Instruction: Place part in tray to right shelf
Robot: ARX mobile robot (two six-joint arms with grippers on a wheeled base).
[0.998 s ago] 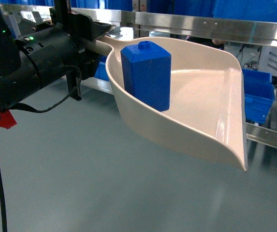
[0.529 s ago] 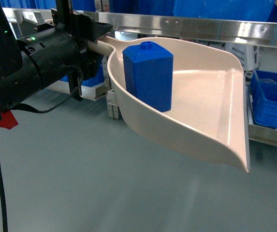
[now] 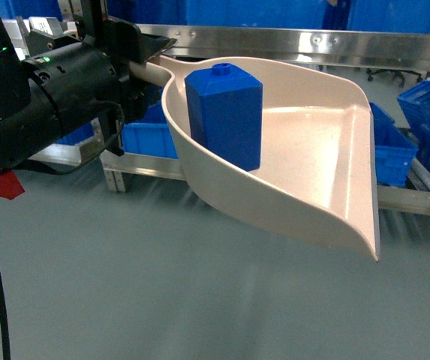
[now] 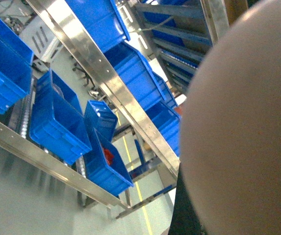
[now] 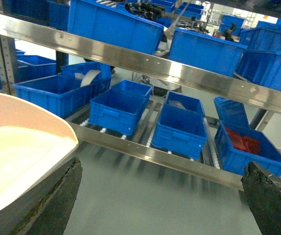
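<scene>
The tray (image 3: 316,169) hangs in the air, held by its handle at the left gripper (image 3: 136,56), whose jaws are pinched on that handle. The part (image 3: 226,116) stands upright inside the tray at its handle end, just beyond the gripper. The right gripper (image 5: 162,196) is spread wide with nothing between its fingers, and behind it the shelf (image 5: 155,152) carries blue crates (image 5: 120,110).
</scene>
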